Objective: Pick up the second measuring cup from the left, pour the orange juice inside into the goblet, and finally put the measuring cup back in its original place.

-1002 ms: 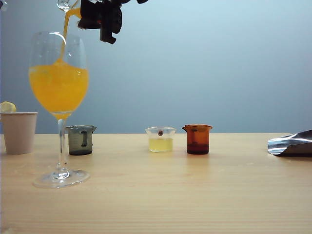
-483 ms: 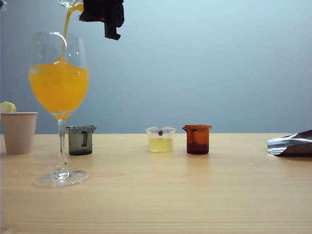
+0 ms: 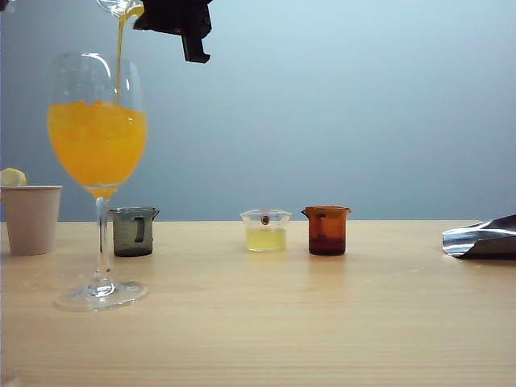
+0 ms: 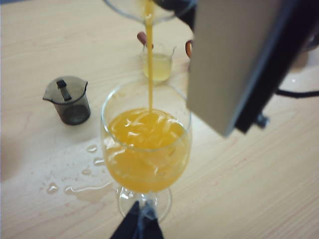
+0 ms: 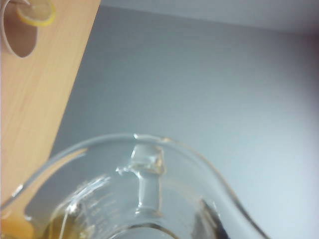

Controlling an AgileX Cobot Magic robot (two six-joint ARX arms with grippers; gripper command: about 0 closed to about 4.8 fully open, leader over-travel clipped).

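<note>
Juice [image 3: 97, 141] streams from the second measuring cup [image 3: 119, 6], held tilted by the right end effector [image 3: 173, 16] at upper left above the goblet [image 3: 98, 181]; tip gradually, spout centred over the bowl, while the left end effector [image 4: 138, 225], closed on nothing, waits well above the table.

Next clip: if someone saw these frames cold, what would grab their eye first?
The goblet at the table's left, its bowl glowing with orange juice, while a thin stream falls into it from the second measuring cup tipped high above by the right gripper. Next, the spilled droplets on the table by the goblet's foot, well below the left gripper. Behind stands a row of small beakers: grey, pale yellow, amber.
</note>
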